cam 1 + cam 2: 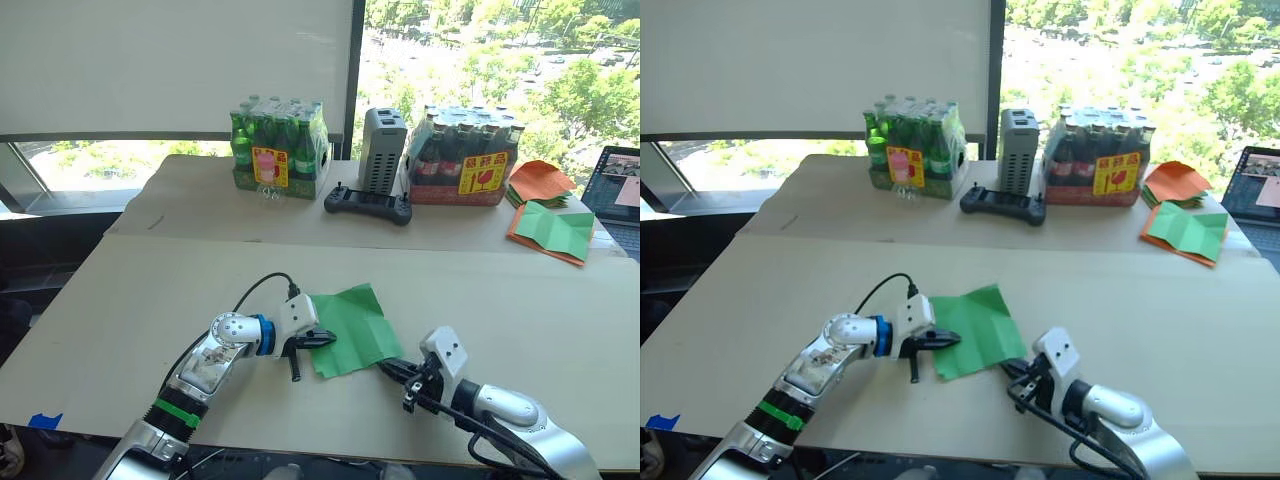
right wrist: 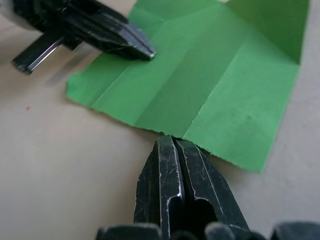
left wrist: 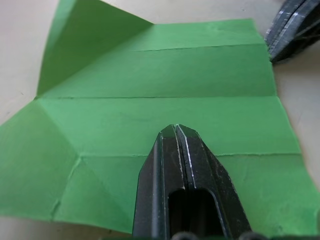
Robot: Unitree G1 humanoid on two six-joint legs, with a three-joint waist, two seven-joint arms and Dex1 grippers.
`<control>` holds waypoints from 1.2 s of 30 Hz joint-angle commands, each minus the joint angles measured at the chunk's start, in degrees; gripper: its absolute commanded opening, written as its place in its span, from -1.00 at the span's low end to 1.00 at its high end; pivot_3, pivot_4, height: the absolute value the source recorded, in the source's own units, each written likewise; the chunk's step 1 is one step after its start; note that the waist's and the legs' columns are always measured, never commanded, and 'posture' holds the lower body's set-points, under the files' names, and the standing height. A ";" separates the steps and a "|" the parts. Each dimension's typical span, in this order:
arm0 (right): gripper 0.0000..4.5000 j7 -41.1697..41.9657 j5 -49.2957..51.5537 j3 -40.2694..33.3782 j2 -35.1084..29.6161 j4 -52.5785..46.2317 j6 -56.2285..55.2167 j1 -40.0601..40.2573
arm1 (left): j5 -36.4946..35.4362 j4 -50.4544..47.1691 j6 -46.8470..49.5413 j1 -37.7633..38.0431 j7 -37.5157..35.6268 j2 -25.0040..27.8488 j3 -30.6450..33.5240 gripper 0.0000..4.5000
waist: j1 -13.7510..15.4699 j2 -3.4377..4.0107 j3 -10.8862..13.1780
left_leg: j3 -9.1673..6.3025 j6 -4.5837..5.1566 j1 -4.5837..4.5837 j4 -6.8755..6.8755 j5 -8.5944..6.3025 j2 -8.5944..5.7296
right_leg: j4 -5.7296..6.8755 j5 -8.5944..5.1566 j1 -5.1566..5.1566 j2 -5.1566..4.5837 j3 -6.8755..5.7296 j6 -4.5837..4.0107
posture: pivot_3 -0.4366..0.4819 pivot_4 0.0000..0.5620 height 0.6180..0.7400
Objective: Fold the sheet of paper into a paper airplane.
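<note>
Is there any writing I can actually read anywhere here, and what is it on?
None reads clearly.
Yellow label with red marks on the green bottle pack: too small to read.
Yellow label with red characters on the dark bottle pack: too blurred to read.
Laptop screen: nothing legible.
The sheet of paper: blank.

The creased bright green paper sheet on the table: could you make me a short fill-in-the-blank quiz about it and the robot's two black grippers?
1. The creased bright green sheet of paper lies on the ____ table.
2. The left gripper is shut, its tips over the ____.
3. The right gripper is ____, its tips at the sheet's edge.

Missing words: tan; sheet; shut
</note>
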 commanded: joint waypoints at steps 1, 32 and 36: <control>-0.98 -3.85 -1.08 -2.45 3.02 2.28 -1.90 -1.79 | 1.31 0.68 0.58 0.54 -0.67 0.32 -1.23 -1.00 | -0.01 0.00 0.00 | 0.00 0.00 0.01 0.00 0.00 0.00 | 0.01 0.00 0.00 0.00 0.00 0.00 | -0.05 -0.47 -0.07; -0.98 -1.67 -5.80 12.61 11.56 11.42 -0.53 -12.01 | -12.31 -19.85 16.05 6.79 0.42 10.21 15.92 -1.00 | -1.36 0.06 0.00 | -0.14 -0.21 0.21 -0.38 0.12 0.04 | 0.13 -0.01 -0.16 0.19 0.02 -0.02 | -0.05 -0.47 -0.07; -0.98 -1.31 -5.91 12.90 11.71 11.11 -0.01 -12.38 | -12.87 -17.54 16.26 5.76 1.91 7.22 14.15 -1.00 | -1.37 0.05 -0.01 | -0.12 -0.19 0.42 -0.48 0.10 0.04 | 0.09 -0.01 -0.10 0.19 0.03 -0.02 | -0.05 -0.47 -0.07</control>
